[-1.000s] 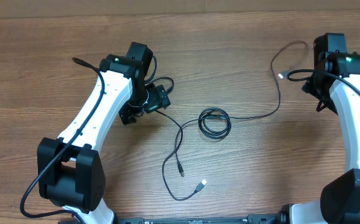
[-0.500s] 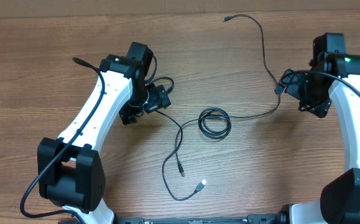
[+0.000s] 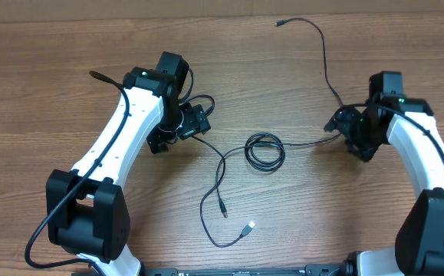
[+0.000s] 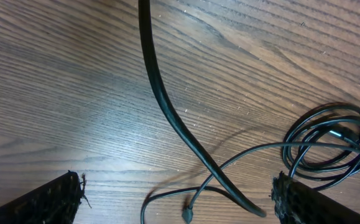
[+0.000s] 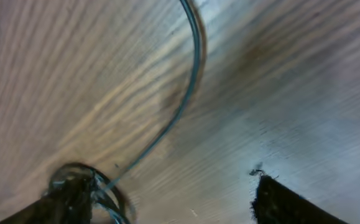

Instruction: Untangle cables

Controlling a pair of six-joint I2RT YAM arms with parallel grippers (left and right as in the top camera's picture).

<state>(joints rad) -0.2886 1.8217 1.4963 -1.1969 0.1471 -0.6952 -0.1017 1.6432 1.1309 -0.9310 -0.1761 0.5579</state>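
Note:
The cables lie as thin black cords on the wooden table (image 3: 68,54). A small coil (image 3: 264,151) sits at the middle; it also shows at the right of the left wrist view (image 4: 329,140). One strand (image 3: 325,61) runs from the coil past my right gripper (image 3: 341,123) up to a plug (image 3: 279,24). Other strands drop from near my left gripper (image 3: 197,123) to a dark plug (image 3: 223,208) and a silver USB plug (image 3: 250,227). My left gripper (image 4: 176,205) is open over crossing strands and a small plug (image 4: 186,214). My right gripper (image 5: 173,202) is open, with a strand (image 5: 189,93) beside its left finger.
A thicker black cord (image 4: 161,93) crosses the left wrist view from the top down between the fingers. The white arms reach in from both lower corners of the overhead view. The table's far edge (image 3: 222,11) runs along the top.
The right gripper let go of the strand, which now lies up toward the far edge. The right gripper has moved left toward the coil. The left arm has not moved.

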